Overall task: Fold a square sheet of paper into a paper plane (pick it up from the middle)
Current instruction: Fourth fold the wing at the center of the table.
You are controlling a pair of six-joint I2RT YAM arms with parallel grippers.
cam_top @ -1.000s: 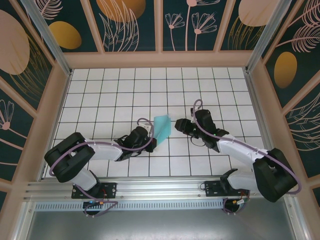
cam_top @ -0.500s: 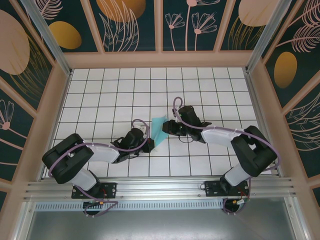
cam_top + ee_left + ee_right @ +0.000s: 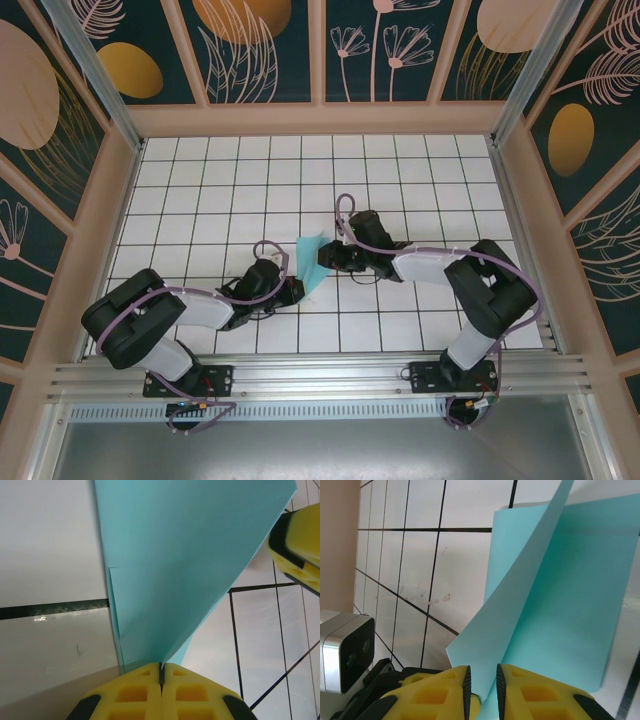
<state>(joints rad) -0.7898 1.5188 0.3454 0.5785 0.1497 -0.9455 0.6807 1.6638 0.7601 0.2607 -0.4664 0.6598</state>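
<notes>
The square sheet of paper (image 3: 310, 256) is folded up and sits mid-worktop (image 3: 200, 200), partly lifted off the tiles. The left tool (image 3: 296, 291) has it at the 7 o'clock corner. In the left wrist view that tool (image 3: 161, 672) is fully closed, with the paper (image 3: 185, 565) narrowing to a tip right between the pads.

The right tool (image 3: 326, 258) comes in from 3 o'clock. Up close, its pads (image 3: 481, 682) have a slim gap with a raised flap of the paper (image 3: 560, 595) running down into it. Honestly can't tell if it's actually clamped.
</notes>
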